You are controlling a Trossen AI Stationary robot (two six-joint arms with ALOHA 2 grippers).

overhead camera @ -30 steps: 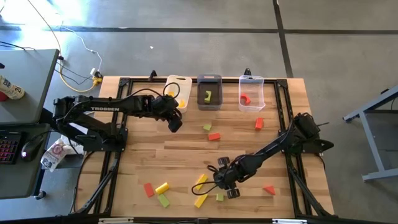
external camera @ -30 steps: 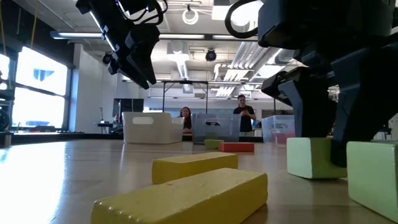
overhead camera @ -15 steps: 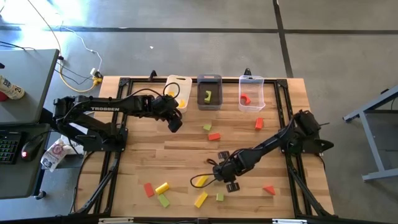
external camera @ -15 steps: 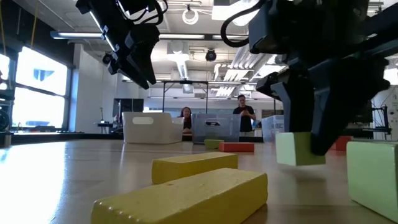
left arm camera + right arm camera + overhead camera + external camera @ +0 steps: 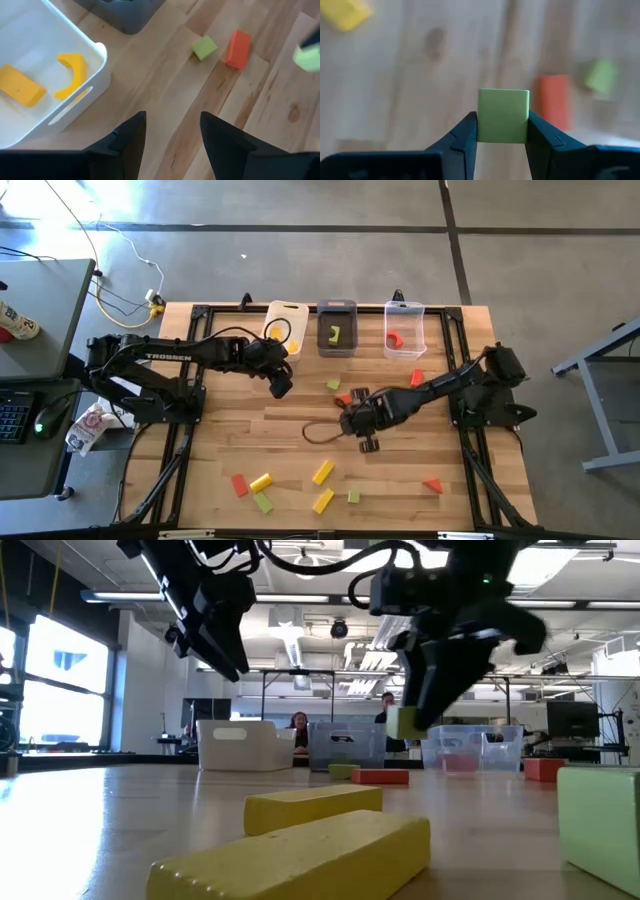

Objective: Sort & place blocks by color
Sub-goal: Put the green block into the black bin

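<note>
While the left gripper (image 5: 281, 380) hung in the air just in front of the white bin (image 5: 285, 325), its fingers (image 5: 129, 135) were spread apart with nothing between them. The right gripper (image 5: 503, 131) was the busy one: it was clamped on a small light green block (image 5: 503, 116), held off the table out past the grey bin (image 5: 337, 327), near the middle of the tabletop (image 5: 230, 435). In the low view that green block (image 5: 403, 723) was clearly up in the air.

Taking the grey bin as the landmark: it had a green piece (image 5: 335, 335) inside, the white bin sat right next to it on one side with two yellow pieces (image 5: 21, 86) in it, and the clear bin (image 5: 405, 328) sat on the other side with a red piece (image 5: 394, 339). Just in front of the grey bin lay a loose green block (image 5: 333, 384) and a red block (image 5: 343, 398) beside it; another red block (image 5: 417, 379) lay in front of the clear bin.

Well away from the grey bin, along the table's near edge, were the rest: two yellow bars (image 5: 322, 472), a small green cube (image 5: 353, 497), a red wedge (image 5: 432, 485), and a cluster of one red (image 5: 239, 485), one yellow (image 5: 260, 481) and one green (image 5: 263, 501).
</note>
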